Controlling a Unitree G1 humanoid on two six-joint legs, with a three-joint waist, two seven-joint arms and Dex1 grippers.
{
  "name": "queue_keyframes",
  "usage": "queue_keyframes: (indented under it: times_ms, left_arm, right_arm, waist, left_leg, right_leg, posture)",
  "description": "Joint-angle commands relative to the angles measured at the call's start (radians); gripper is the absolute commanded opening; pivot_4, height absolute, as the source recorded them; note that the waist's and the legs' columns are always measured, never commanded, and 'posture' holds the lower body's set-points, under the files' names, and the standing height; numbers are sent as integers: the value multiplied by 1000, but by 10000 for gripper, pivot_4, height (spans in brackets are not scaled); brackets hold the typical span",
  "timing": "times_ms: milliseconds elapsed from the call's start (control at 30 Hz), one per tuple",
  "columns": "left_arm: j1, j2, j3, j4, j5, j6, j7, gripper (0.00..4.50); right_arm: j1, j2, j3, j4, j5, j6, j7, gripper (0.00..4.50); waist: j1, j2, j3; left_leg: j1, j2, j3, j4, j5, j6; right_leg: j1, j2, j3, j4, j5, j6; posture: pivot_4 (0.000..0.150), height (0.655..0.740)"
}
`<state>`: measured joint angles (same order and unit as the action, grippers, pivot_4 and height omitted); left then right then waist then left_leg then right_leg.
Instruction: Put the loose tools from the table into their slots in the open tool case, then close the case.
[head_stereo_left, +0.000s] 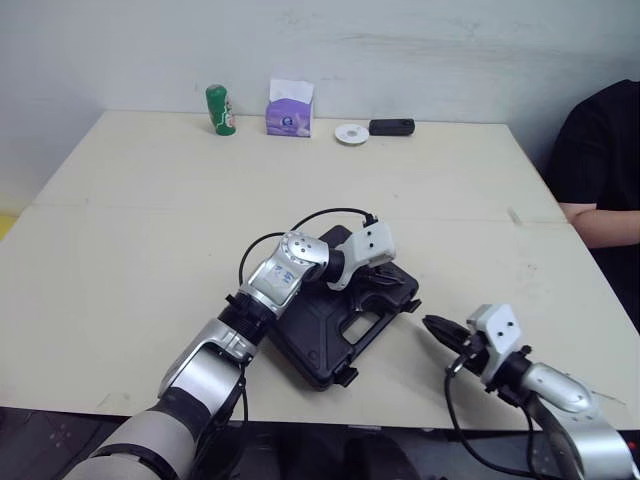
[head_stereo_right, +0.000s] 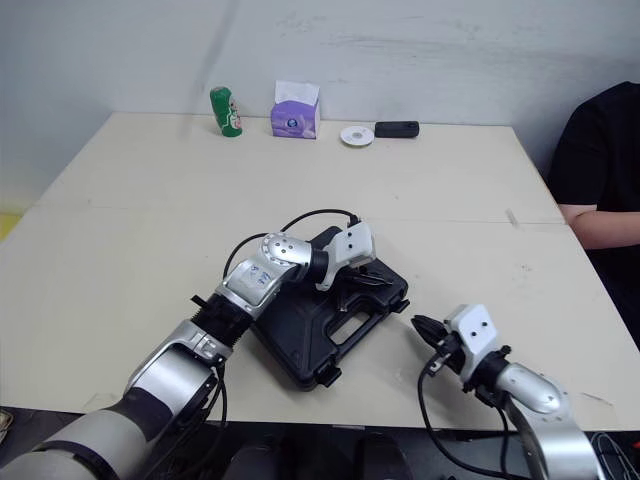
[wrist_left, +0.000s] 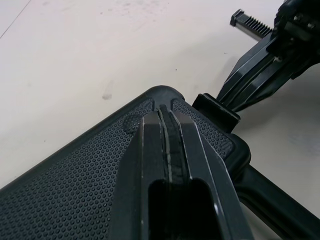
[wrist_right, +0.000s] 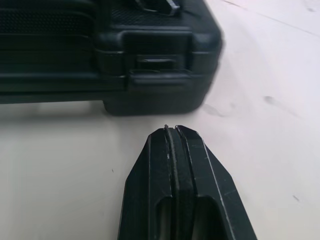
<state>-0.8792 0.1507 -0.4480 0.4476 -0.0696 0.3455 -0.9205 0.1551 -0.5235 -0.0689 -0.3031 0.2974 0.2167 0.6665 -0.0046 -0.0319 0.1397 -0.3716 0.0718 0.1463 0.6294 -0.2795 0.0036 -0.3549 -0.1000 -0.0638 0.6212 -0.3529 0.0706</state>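
Note:
The black tool case (head_stereo_left: 325, 335) lies with its lid down on the table, near the front edge. My left gripper (head_stereo_left: 373, 279) is shut, and its fingertips (wrist_left: 166, 114) rest on the dimpled lid near the case's right corner. My right gripper (head_stereo_left: 430, 324) is also shut and empty. It sits low over the table just right of the case, a short gap away. Its tip (wrist_right: 170, 131) points at a latch (wrist_right: 155, 64) on the case's side wall. No loose tools show on the table.
Along the far edge stand a green can (head_stereo_left: 221, 108), a purple tissue box (head_stereo_left: 290, 108), a white disc (head_stereo_left: 351, 133) and a black device (head_stereo_left: 391, 126). A person in black (head_stereo_left: 598, 165) sits at the right side. The table's front edge (head_stereo_left: 400, 415) runs close in front of the case.

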Motion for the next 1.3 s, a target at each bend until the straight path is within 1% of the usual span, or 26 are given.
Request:
queue_keyframes:
  times_ms: [33, 267, 367, 667, 900, 1133, 1300]
  left_arm:
    - [81, 48, -83, 115, 112, 47, 5, 0]
    - [85, 53, -89, 118, 114, 41, 1, 0]
    - [86, 51, -91, 118, 114, 41, 0, 0]
    - [99, 52, -98, 106, 114, 49, -2, 0]
    - [114, 69, -106, 86, 119, 59, -7, 0]
    - [125, 71, -110, 79, 120, 66, -4, 0]
    - [132, 73, -111, 73, 121, 72, -6, 0]
  right_arm:
    - [-49, 16, 23, -25, 1, -8, -1, 468]
    - [-87, -2, 8, -55, 16, 9, 9, 468]
    - [-100, -12, 4, -77, 31, 29, 16, 468]
    - [-116, -37, 4, -107, 43, 74, 38, 468]
    - [-139, -62, 0, -141, 81, 128, 59, 468]
    - [-158, -53, 21, -110, 73, 125, 64, 468]
    - [-166, -46, 29, -91, 64, 120, 59, 468]
  waist:
    - [0, 0, 0]
    - [-5, 0, 0]
    - [-8, 0, 0]
    - [-13, -1, 0]
    - [-22, -1, 0]
    - [-21, -2, 1]
    - [-21, -2, 0]
  left_leg:
    - [0, 0, 0, 0, 0, 0]
    - [0, 0, 0, -1, 0, 0]
    - [0, 0, 0, -2, 0, 0]
    - [0, 0, 0, -3, 0, 0]
    - [0, 0, 0, -6, 0, 0]
    - [0, 0, 0, -8, 0, -1]
    - [0, -1, 0, -13, 0, -1]
  right_leg:
    - [0, 0, 0, 0, 0, 0]
    - [-1, 0, 1, -1, 0, -1]
    - [-1, 0, 1, -1, -2, -5]
    - [-1, 0, 1, -2, -3, -6]
    - [-1, -1, 1, -5, -3, -6]
    - [-2, -1, 1, -6, -3, -6]
    - [-2, -1, 1, -12, -3, -6]
  posture:
    - [1500, 7400]
    - [1500, 7400]
    - [1500, 7400]
    - [1500, 7400]
    - [1500, 7400]
    - [1500, 7400]
    - [1500, 7400]
